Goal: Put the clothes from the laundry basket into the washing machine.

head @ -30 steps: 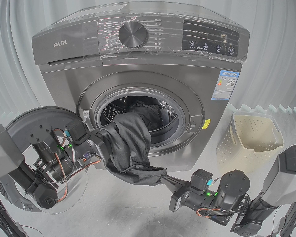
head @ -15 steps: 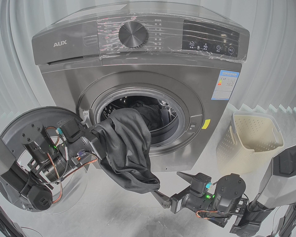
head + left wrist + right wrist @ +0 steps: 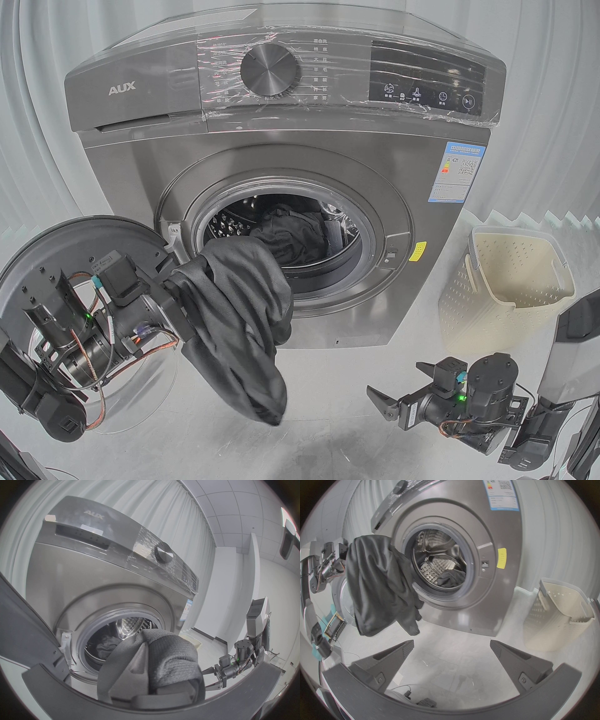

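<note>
A dark grey garment [image 3: 240,319] hangs from my left gripper [image 3: 181,281], which is shut on its upper edge just left of the washing machine's [image 3: 287,150] open drum; the cloth dangles free down to near the floor. In the left wrist view the same garment [image 3: 162,664] is bunched over the fingers. Another dark piece of clothing [image 3: 294,231] lies inside the drum [image 3: 440,564]. My right gripper [image 3: 400,387] is low on the right, open and empty, apart from the garment [image 3: 378,583]. The cream laundry basket [image 3: 512,287] stands right of the machine.
The machine's round door [image 3: 75,262] is swung open to the left, behind my left arm. Pale floor [image 3: 337,387] spreads in front of the machine. White curtains [image 3: 550,125] hang behind.
My right gripper let go of the garment's lower end, opened, and drew back down and to the right. The left gripper pulled back a little leftward, and the garment hangs loose.
</note>
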You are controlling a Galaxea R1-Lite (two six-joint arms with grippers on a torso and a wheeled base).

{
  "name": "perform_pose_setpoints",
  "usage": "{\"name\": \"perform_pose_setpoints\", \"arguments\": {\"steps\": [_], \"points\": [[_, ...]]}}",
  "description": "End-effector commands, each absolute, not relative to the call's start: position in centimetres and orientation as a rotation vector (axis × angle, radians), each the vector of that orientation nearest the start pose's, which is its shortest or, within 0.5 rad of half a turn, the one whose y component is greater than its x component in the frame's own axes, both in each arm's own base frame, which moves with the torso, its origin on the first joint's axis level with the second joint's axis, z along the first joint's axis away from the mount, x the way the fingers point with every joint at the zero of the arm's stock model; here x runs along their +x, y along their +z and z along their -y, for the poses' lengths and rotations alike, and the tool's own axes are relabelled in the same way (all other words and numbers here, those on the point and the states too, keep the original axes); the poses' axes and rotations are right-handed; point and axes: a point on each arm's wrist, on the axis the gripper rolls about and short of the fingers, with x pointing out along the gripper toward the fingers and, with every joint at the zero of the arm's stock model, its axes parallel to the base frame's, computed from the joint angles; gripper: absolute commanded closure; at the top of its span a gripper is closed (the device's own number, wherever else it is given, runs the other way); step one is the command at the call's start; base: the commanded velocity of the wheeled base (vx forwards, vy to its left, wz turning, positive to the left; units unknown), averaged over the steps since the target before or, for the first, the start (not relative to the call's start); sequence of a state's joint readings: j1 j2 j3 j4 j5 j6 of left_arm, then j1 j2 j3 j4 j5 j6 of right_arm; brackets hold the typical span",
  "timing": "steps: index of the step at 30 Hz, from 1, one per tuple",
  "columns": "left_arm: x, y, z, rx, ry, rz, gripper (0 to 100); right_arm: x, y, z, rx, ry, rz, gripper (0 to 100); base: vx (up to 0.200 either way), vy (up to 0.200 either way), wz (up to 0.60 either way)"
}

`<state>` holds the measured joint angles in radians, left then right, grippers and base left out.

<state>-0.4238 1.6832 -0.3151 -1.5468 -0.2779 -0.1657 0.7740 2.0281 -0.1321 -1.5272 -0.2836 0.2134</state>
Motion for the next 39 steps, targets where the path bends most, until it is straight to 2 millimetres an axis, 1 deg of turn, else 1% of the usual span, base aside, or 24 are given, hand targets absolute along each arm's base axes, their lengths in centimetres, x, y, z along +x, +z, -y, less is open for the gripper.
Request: {"name": "perform_pose_setpoints", "arguments": {"steps": [1, 4, 7, 8, 10, 11, 15, 19, 31, 34, 39], "points": [[21.6, 16.7, 10.1, -0.177, -0.672, 0.155, 100, 18.2, 3.4, -14.9, 0.006, 0.382, -0.422, 0, 0.0, 0.0, 0.0], [21.5, 16.2, 10.4, -0.165, -0.671, 0.135, 100, 18.5, 2.7, -15.0, -0.003, 0.371, -0.442, 0, 0.0, 0.0, 0.0], [21.4, 15.3, 10.9, -0.139, -0.667, 0.106, 100, 18.7, 2.8, -15.2, 0.003, 0.371, -0.431, 0, 0.0, 0.0, 0.0], [21.7, 14.5, 11.1, -0.117, -0.635, 0.08, 100, 18.8, 3.1, -15.3, 0.012, 0.373, -0.415, 0, 0.0, 0.0, 0.0], [22.0, 14.0, 11.2, -0.105, -0.606, 0.064, 100, 18.9, 3.3, -15.4, 0.018, 0.375, -0.404, 0, 0.0, 0.0, 0.0], [22.2, 13.3, 11.6, -0.096, -0.584, 0.037, 100, 19.0, 3.6, -15.4, 0.026, 0.375, -0.389, 0, 0.0, 0.0, 0.0], [22.3, 12.6, 11.7, -0.097, -0.561, 0.006, 100, 19.1, 3.7, -15.4, 0.03, 0.375, -0.384, 0, 0.0, 0.0, 0.0], [22.3, 12.3, 11.9, -0.088, -0.562, -0.003, 100, 19.2, 3.9, -15.7, 0.035, 0.384, -0.372, 0, 0.15, 0.0, 0.0], [21.7, 11.6, 12.4, -0.073, -0.577, -0.036, 100, 19.1, 3.9, -16.0, 0.032, 0.397, -0.371, 0, 0.0, 0.0, 0.0], [21.6, 11.5, 12.6, -0.063, -0.582, -0.037, 100, 19.1, 3.9, -16.0, 0.036, 0.397, -0.369, 0, 0.2, 0.0, 0.0], [21.4, 11.4, 12.8, -0.058, -0.597, -0.044, 100, 19.0, 4.0, -16.1, 0.035, 0.401, -0.368, 0, 0.0, 0.0, 0.0]]}}
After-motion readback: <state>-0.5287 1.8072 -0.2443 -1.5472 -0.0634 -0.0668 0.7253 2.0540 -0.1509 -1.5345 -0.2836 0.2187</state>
